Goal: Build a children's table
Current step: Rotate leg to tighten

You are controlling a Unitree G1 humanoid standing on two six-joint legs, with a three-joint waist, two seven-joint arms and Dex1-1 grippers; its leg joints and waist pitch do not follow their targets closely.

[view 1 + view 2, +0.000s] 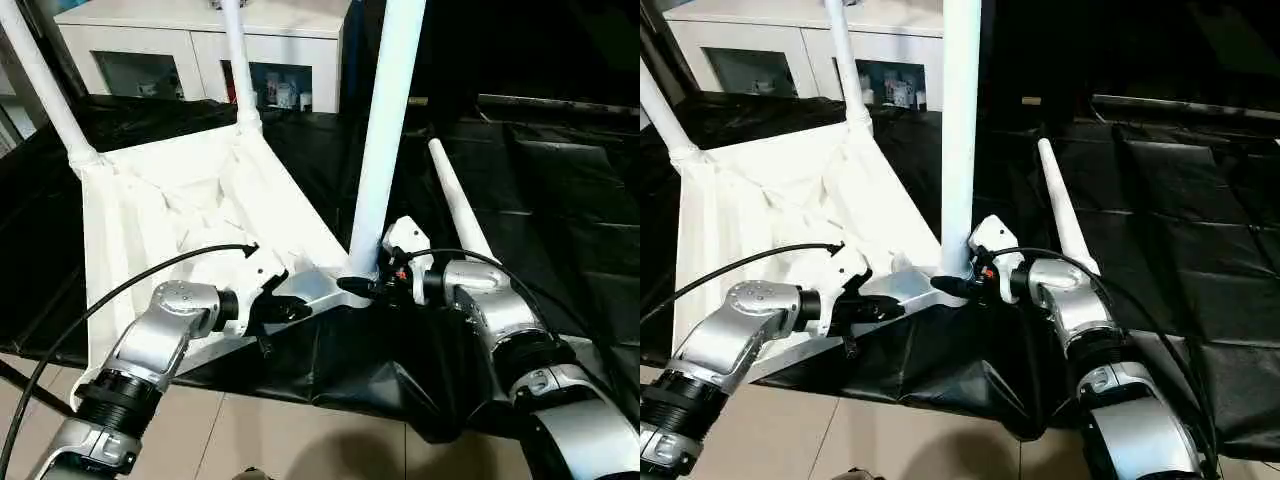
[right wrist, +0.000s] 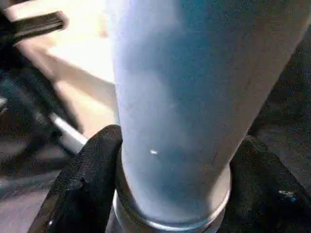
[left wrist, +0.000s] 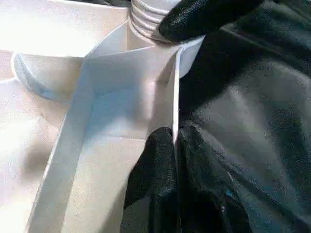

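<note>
The children's table lies upside down, its white ribbed top (image 1: 190, 200) on a black cloth. Two legs (image 1: 45, 85) (image 1: 237, 60) stand upright at its far corners. A third leg (image 1: 385, 130) stands in the near corner socket. My right gripper (image 1: 360, 287) holds that leg at its base, with its fingers (image 2: 85, 184) pressed against both sides of the tube (image 2: 180, 97). My left gripper (image 1: 290, 305) is shut on the top's thin rim (image 3: 176, 97) just beside that corner, its fingers (image 3: 155, 184) pinching the wall. Another leg (image 1: 455, 200) lies loose on the cloth to the right.
The black cloth (image 1: 560, 200) covers the work surface and hangs over its near edge onto the tiled floor (image 1: 300, 440). A white cabinet (image 1: 200, 40) with glass fronts stands behind the table top. Black cables run along both of my forearms.
</note>
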